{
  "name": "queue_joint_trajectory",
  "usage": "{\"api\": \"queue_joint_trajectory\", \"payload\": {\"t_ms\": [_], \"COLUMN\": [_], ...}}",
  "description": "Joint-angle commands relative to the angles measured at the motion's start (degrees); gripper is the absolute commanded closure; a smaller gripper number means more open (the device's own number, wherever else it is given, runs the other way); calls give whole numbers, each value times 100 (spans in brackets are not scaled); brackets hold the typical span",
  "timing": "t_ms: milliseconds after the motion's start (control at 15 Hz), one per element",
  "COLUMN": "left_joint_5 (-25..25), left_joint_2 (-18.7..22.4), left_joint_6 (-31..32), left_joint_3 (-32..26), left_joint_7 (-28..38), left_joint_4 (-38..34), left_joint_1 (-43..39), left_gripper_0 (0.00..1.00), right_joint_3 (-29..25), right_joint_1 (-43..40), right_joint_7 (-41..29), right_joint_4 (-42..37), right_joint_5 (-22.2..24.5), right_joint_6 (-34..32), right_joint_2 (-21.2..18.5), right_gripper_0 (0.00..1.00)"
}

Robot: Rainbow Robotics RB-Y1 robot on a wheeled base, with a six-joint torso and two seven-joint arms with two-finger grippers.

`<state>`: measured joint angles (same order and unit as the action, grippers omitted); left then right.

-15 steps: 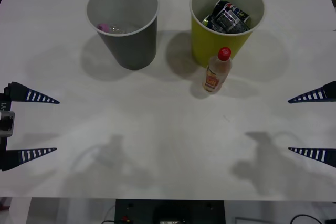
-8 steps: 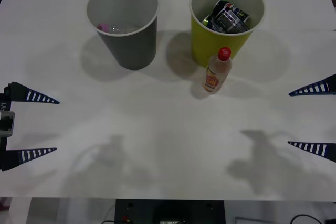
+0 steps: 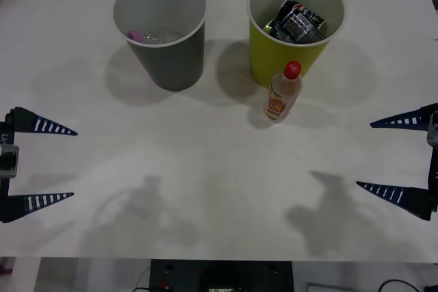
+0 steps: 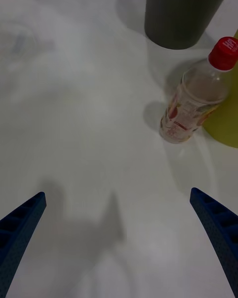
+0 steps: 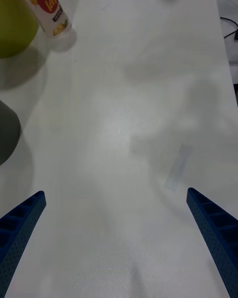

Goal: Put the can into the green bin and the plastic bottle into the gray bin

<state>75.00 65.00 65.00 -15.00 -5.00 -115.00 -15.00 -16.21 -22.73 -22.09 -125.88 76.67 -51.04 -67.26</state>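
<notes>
Pretty bright, even overhead lighting here; the white matte table [image 3: 219, 189] is nearly washed out along the top of the front view. Soft doubled shadows are thrown beside the dark gray tapered bin [image 3: 166, 39] and the yellow-green tapered bin [image 3: 287, 56]. Blurry arm shadows are seen low in frame. Wrist views are slightly soft.

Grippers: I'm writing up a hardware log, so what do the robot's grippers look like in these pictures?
Both match. The left gripper and the right gripper each have two long, tapered fingers, dark blue, coming to sharp points, with pale ribbed stripes across them. In the wrist views the fingers show a ridged blue surface. Dark mounts sit behind them at the front view's edges, with a metallic part at the left one.
</notes>
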Motion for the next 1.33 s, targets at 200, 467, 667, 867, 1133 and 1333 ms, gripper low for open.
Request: {"api": "queue_joint_trajectory", "payload": {"t_ms": [200,467,667,867,1133,1333], "left_joint_5": [0,0,0,0,0,0], "left_joint_2": [0,0,0,0,0,0], "left_joint_6": [0,0,0,0,0,0], "left_joint_3": [0,0,0,0,0,0], "left_joint_7": [0,0,0,0,0,0], "left_joint_4": [0,0,0,0,0,0], "left_joint_1": [0,0,0,0,0,0], "left_gripper_0": [2,2,2,2,2,2], "right_joint_3": [812,1656,2500,3221,4143,4864], "right_joint_1": [-513,-654,-548,-276,295,788], "right_joint_7": [-243,-322,-348,-472,-1069,-1597], "right_joint_4": [-367,-534,-719,-754,-728,-666], "right_joint_5": [33,-169,-714,-846,-969,-960], "right_joint_6": [1948,3522,4805,5640,6536,7125], "right_joint_2": [-560,-1061,-1474,-1597,-1694,-1676], "right_gripper_0": [0,0,0,0,0,0]}}
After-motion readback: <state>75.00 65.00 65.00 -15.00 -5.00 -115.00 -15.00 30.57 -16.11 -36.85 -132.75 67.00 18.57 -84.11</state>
